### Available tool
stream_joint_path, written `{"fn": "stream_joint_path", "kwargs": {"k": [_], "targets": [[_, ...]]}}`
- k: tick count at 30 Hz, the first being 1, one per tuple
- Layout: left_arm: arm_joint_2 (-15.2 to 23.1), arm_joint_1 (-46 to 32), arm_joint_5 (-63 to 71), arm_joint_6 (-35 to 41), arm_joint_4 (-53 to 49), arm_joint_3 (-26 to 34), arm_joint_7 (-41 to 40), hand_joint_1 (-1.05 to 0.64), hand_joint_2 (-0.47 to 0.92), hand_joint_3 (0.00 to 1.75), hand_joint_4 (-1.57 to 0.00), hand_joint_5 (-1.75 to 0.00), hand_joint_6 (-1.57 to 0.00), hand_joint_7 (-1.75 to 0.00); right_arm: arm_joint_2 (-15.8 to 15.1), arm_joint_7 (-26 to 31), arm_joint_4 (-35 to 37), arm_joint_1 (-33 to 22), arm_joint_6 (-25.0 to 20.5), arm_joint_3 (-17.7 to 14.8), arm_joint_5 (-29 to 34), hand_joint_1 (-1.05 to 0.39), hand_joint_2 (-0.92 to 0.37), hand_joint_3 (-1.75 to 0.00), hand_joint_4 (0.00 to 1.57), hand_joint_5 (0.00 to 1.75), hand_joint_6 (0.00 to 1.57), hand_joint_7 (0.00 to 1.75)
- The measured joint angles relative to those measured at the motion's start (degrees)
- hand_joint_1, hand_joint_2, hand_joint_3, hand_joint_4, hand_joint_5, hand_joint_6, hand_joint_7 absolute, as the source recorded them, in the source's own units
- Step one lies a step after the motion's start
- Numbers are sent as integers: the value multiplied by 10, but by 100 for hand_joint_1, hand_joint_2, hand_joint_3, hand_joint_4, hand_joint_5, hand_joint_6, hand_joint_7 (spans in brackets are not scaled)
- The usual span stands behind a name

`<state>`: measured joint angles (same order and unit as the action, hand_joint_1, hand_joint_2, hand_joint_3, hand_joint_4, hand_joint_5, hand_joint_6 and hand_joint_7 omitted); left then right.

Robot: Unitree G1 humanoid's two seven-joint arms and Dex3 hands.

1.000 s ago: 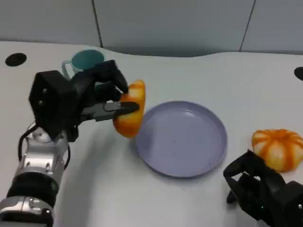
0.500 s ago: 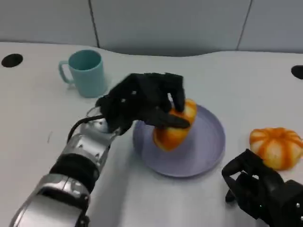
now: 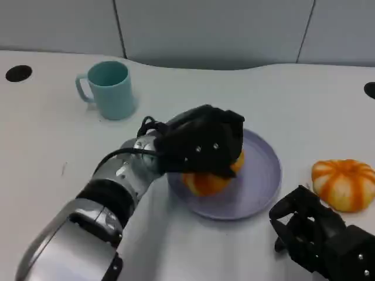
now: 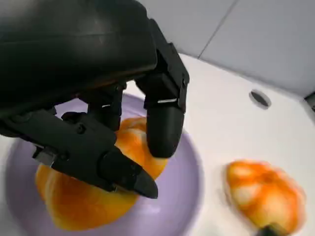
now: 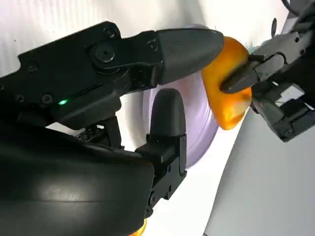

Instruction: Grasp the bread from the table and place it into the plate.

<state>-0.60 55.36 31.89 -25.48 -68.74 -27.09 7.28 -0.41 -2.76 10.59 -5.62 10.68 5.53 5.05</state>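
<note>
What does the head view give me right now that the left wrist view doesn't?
Head view alone: the teal mug standing on the table away from the plate, the silver left forearm, and the right robot hand low at the near edge, holding nothing.

Left wrist view alone: a close look at the fingers wrapped over the bread, which is held just above the plate.

Both: the left robot hand gripping the bread over the purple plate, and a second orange bun on the table beside the plate.

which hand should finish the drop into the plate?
Left. The left hand already grips the bread over the plate. The right hand sits off the plate, empty, near the second bread.
</note>
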Motion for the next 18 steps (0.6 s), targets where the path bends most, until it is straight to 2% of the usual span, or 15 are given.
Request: {"fn": "stream_joint_path", "kwargs": {"k": [2, 5, 16, 17, 18], "targets": [[10, 8, 42, 2, 1, -32, -15, -61, 89, 0, -22, -85, -47, -45, 0, -3, 0, 0, 1, 0, -4, -31, -92, -34, 64, 175, 38, 175], [13, 9, 53, 2, 1, -44, -23, -61, 89, 0, -22, -84, -47, -42, 0, -3, 1, -1, 1, -1, -10, -31, -92, -34, 64, 175, 38, 175], [13, 9, 54, 2, 1, -47, -30, -61, 89, 0, -22, -83, -50, -37, 0, -3, 2, -1, 5, -1, -11, -31, -92, -34, 64, 175, 38, 175], [13, 9, 54, 2, 1, -48, -30, -79, 91, 9, -11, -43, -27, -21, 0, -3, 2, -1, 5, -1, -11, -31, -92, -35, 63, 175, 38, 175], [13, 9, 54, 2, 1, -47, -30, -88, 92, 14, -8, -19, -17, -12, 0, -3, 2, -1, 5, -1, -11, -30, -92, -35, 62, 175, 38, 175]]}}
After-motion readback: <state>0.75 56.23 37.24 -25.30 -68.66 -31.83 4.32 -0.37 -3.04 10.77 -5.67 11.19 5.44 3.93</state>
